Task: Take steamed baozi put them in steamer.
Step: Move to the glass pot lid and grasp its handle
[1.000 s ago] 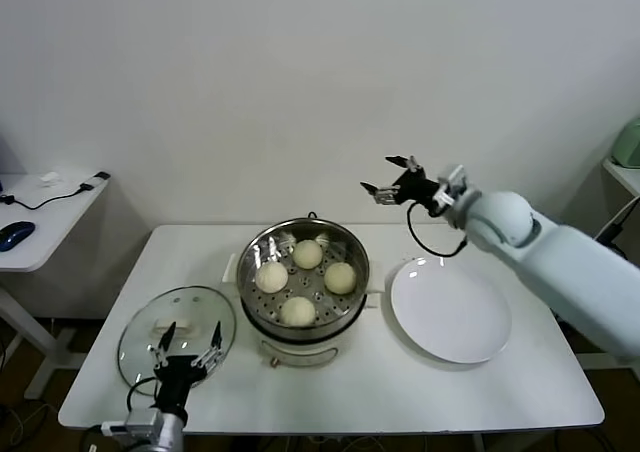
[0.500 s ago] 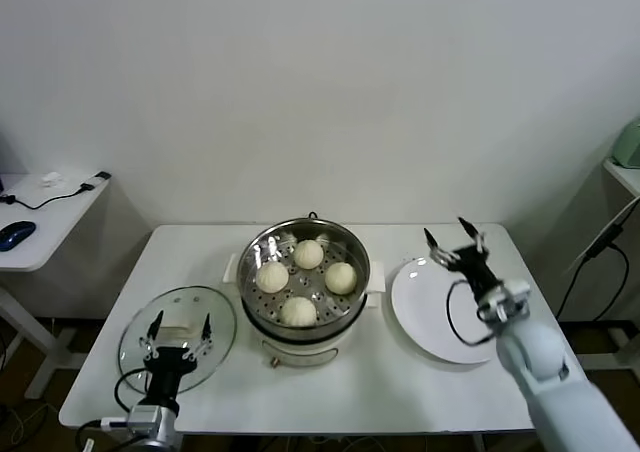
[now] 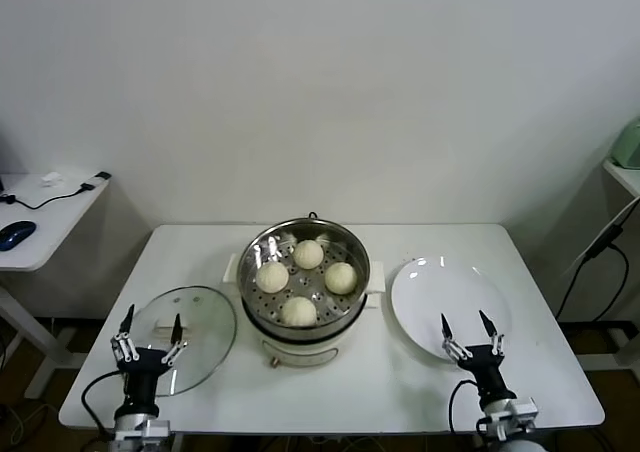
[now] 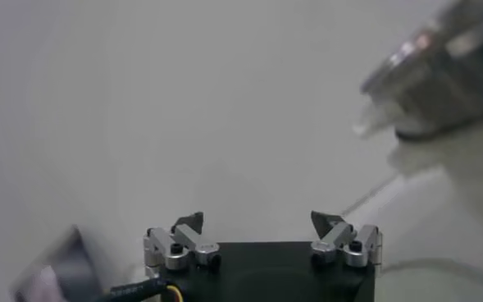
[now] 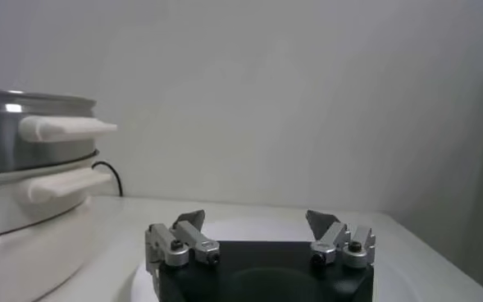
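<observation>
Inside steamer [image 3: 303,272], four steamed baozi [image 3: 308,254], plate [image 3: 450,309] bare

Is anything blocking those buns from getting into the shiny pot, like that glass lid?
Nothing visible does. All four steamed baozi already sit on the perforated tray inside the steamer. The glass lid lies on the table beside it, and the plate is bare. The left end effector and right end effector hover open near the table's front edge.

Lab-like room — bare white wall [image 3: 300,72], side desk [image 3: 40,222] with mouse [image 3: 15,234].
</observation>
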`<state>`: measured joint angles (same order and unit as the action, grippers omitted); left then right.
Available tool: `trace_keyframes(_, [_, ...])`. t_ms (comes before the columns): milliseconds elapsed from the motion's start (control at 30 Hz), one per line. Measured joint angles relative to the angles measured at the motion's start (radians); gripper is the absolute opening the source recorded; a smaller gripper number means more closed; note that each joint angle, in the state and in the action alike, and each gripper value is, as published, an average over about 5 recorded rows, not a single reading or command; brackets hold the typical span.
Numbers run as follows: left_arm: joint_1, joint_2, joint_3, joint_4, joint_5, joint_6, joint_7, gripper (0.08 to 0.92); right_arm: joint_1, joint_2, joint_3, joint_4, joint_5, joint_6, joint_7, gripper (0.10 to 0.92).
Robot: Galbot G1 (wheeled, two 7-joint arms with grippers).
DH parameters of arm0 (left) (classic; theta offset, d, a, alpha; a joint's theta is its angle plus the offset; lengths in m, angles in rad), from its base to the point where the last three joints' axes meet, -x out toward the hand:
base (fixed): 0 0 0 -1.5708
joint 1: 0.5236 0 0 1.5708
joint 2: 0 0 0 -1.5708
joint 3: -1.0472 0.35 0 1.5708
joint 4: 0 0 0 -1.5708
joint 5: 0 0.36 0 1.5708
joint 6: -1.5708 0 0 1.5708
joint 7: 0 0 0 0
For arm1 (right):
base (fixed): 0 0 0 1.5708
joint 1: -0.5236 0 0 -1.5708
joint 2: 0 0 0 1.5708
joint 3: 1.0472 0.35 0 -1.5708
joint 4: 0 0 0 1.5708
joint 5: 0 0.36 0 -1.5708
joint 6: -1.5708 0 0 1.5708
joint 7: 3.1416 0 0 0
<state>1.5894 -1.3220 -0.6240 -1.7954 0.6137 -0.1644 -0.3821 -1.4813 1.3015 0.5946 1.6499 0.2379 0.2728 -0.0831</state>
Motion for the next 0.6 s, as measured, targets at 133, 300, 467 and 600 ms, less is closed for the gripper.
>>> trace_keyframes(133, [-0.005,0.027,0.002,0.060,0.205,0.015,-0.065,0.823,-0.020,0.029,0.015,0.006,-0.026,0.005,0.009,0.823])
trace_keyframes(300, [-0.017,0.043,0.007,0.128,0.384,0.037,-0.101,0.823,-0.035,0.055,0.029,0.016,-0.048,0.004,0.017,0.823])
trace_keyframes(467, [-0.040,0.048,0.012,0.184,0.496,0.067,-0.104,0.823,-0.048,0.071,0.040,0.027,-0.064,0.001,0.021,0.823])
trace_keyframes(600, [-0.065,0.052,0.021,0.217,0.546,0.093,-0.091,0.823,-0.059,0.081,0.047,0.032,-0.072,0.001,0.022,0.823])
